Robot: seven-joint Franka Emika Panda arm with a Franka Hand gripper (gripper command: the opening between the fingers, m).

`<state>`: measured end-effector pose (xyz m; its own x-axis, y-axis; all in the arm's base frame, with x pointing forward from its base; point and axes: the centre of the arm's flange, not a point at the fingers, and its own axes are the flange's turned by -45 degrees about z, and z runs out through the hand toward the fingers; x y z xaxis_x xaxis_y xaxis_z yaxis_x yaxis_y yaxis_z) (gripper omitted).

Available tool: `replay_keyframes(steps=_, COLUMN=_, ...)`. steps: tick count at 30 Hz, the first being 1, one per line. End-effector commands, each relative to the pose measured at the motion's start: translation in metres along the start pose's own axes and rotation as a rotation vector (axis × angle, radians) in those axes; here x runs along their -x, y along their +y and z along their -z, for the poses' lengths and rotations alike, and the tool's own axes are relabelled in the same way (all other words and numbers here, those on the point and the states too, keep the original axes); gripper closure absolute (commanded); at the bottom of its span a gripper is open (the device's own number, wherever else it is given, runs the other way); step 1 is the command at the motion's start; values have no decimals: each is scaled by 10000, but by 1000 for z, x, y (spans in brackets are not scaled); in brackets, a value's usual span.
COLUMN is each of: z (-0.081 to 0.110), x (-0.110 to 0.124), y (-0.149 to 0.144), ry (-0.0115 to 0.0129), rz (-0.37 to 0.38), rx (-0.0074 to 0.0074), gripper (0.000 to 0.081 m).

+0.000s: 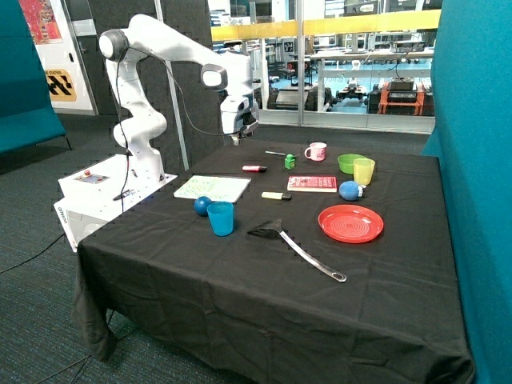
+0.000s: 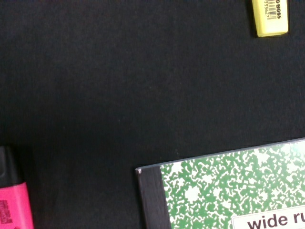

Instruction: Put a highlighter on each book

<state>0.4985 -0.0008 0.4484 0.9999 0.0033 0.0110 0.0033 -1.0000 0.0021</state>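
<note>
The red highlighter (image 1: 254, 169) lies on the black tablecloth behind the white, green-speckled book (image 1: 213, 188). The pale yellow highlighter (image 1: 276, 195) lies between that book and the small red book (image 1: 312, 183). Neither book has anything on it. My gripper (image 1: 237, 138) hangs in the air above the back of the table, over the cloth behind the speckled book. The wrist view shows the red highlighter (image 2: 13, 205), a corner of the speckled book (image 2: 228, 191) and the end of the yellow highlighter (image 2: 269, 17) on the cloth; my fingers do not show there.
A blue cup (image 1: 221, 218) and blue ball (image 1: 202, 205) stand in front of the speckled book. A black spatula (image 1: 296, 246), red plate (image 1: 350, 222), second blue ball (image 1: 350, 190), yellow cup (image 1: 364, 171), green bowl (image 1: 350, 162), pink mug (image 1: 317, 151), green block (image 1: 290, 162) and thin pen (image 1: 275, 153) lie around.
</note>
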Motion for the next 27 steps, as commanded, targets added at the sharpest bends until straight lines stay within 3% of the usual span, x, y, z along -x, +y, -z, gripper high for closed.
replay_keyframes(steps=1, z=2, x=-2, y=-1, ry=-107, rz=2244, rx=-33, gripper=0)
replay_keyframes(steps=3, z=-2, x=-2, y=-1, ry=-107, rz=2170, rx=-33, gripper=0)
replay_keyframes(steps=5, z=-4, x=-3, y=-1, ry=-107, rz=2149, rx=-33, gripper=400)
replay_keyframes(steps=6, z=-6, x=-3, y=-1, ry=-107, rz=2135, rx=-33, gripper=503)
replay_keyframes(steps=8, z=-8, x=-3, y=-1, ry=-107, rz=2118, rx=-33, gripper=577)
replay_keyframes(steps=27, z=-31, x=-19, y=29, ry=-109, rz=1010, rx=-27, gripper=575)
